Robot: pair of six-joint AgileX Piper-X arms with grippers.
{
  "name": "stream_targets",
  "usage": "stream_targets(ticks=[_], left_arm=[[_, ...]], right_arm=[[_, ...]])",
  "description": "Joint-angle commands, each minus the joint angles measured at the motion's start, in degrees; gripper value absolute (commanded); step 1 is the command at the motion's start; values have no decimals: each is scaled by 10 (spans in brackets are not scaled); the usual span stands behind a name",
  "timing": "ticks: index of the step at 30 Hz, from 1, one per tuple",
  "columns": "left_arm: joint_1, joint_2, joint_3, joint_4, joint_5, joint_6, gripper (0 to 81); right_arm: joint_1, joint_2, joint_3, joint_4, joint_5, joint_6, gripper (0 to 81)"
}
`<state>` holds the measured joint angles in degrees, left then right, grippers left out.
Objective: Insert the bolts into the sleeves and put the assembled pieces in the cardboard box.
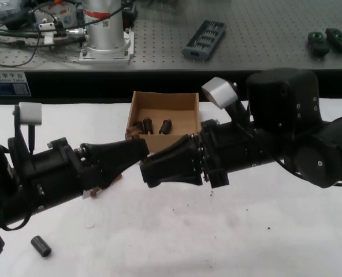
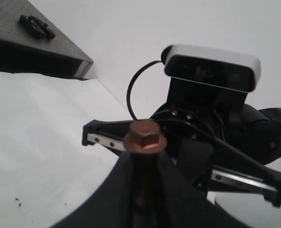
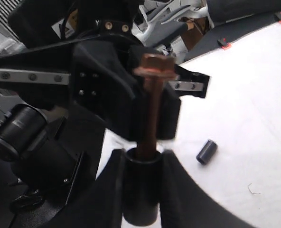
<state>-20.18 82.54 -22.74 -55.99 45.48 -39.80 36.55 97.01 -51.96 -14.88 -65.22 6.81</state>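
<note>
The left gripper [image 2: 143, 164] clamps the bolt [image 3: 152, 102], its tip partway in the sleeve [image 3: 141, 187] pinched by the right gripper [image 3: 140, 159]; pieces [image 1: 148, 125] already lie in the upper-centre box [image 1: 137, 109], while a loose sleeve [image 1: 41, 246] waits lower left.

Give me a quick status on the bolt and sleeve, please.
Left gripper shut on bolt. Right gripper shut on sleeve, bolt tip in its mouth. Spare sleeve lies apart on the bench, not in the way.
</note>
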Motion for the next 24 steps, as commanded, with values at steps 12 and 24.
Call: stream_targets(ticks=[12,24], left_arm=[[-3,0,2,22,44,62,6],[-3,0,2,31,69,50,489]], right_arm=[[-19,-12,-10,-27,17,11,44],[-20,-12,-10,-26,17,13,44]])
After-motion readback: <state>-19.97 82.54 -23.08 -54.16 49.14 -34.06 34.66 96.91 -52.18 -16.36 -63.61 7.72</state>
